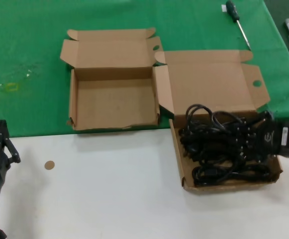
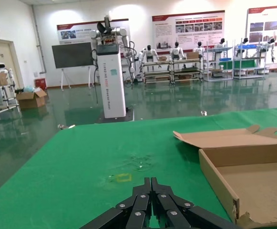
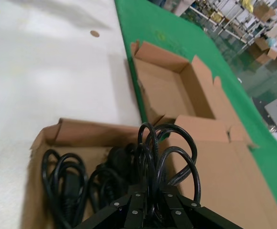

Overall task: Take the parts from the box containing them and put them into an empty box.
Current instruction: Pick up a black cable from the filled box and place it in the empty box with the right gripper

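Note:
The box containing the parts (image 1: 178, 162) lies open at the right, its winged lid (image 1: 209, 82) folded back. Black coiled cables (image 1: 219, 172) fill it. My right gripper (image 1: 243, 133) reaches in from the right and is shut on one cable bundle (image 3: 169, 148), whose loops stand up in front of the fingers (image 3: 137, 202). More cables (image 3: 64, 179) lie flat in the box beside it. The empty box (image 1: 114, 102) sits open to the left, touching the full box's lid flap. My left gripper (image 1: 0, 142) is parked shut at the lower left, away from both boxes.
The full box straddles the edge between the green mat (image 1: 25, 59) and the white tabletop (image 1: 109, 199). A small round cardboard disc (image 1: 49, 165) lies on the white part. A screwdriver (image 1: 237, 20) rests at the far right of the mat.

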Available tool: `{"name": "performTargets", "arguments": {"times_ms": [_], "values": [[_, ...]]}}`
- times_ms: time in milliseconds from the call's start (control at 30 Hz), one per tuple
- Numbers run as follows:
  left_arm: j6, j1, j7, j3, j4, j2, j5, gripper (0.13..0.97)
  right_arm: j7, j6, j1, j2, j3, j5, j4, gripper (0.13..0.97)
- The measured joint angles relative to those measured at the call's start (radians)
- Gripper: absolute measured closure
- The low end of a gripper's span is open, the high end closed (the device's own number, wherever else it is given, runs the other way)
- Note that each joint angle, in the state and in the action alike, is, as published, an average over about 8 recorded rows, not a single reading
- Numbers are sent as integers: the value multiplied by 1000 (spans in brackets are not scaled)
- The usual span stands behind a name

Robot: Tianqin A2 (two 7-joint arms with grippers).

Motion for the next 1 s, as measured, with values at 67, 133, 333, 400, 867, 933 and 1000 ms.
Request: {"name": "performTargets", "arguments": {"times_ms": [67, 133, 333, 400, 867, 933, 1000], "values": [[0, 0, 0, 0, 0, 0, 0, 945, 3, -5, 14, 1, 0, -1, 8, 915], [0, 0, 0, 0, 0, 0, 0, 945, 5, -10, 33, 0, -3, -4, 14, 915], [0, 0, 0, 0, 0, 0, 0, 945, 12, -21, 112, -27, -30, -31, 23, 916], [0, 0, 0, 0, 0, 0, 0, 945, 19, -23, 144, -44, -46, -47, 22, 917], [0, 0, 0, 0, 0, 0, 0, 945, 106, 2, 367, -273, -202, -202, -57, 918], [0, 0, 0, 0, 0, 0, 0, 945, 117, 11, 396, -312, -221, -223, -82, 918], [0, 0, 0, 0, 0, 0, 0, 945, 125, 21, 423, -349, -239, -243, -109, 918]]}}
